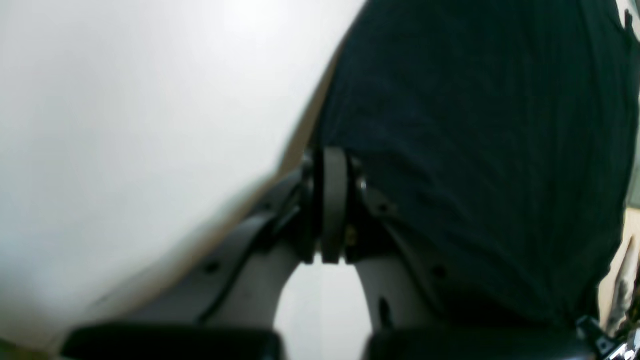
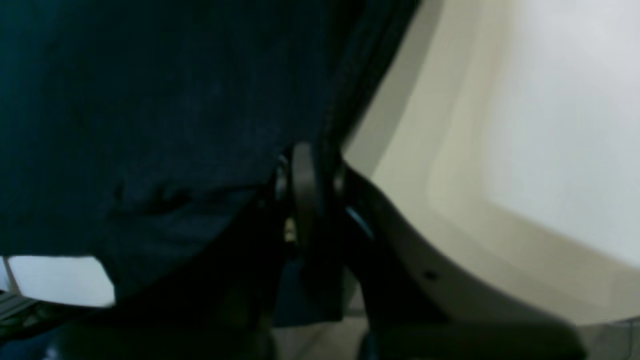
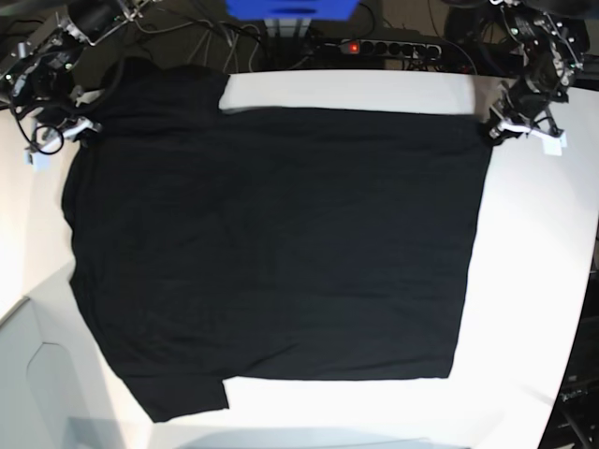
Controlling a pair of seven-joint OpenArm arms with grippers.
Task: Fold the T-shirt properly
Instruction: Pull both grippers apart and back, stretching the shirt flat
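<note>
Base view: our left gripper [image 3: 493,132] and right gripper [image 3: 86,127] each clamp a far corner of the T-shirt [image 3: 271,253]; we judge spreading done, folding next.

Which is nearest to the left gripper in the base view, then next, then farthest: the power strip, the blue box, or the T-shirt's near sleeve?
From the left gripper, at the far right corner:
1. Power strip, at the far edge, just inward of it.
2. Blue box, far edge, middle.
3. T-shirt sleeve, near edge, opposite side.
</note>
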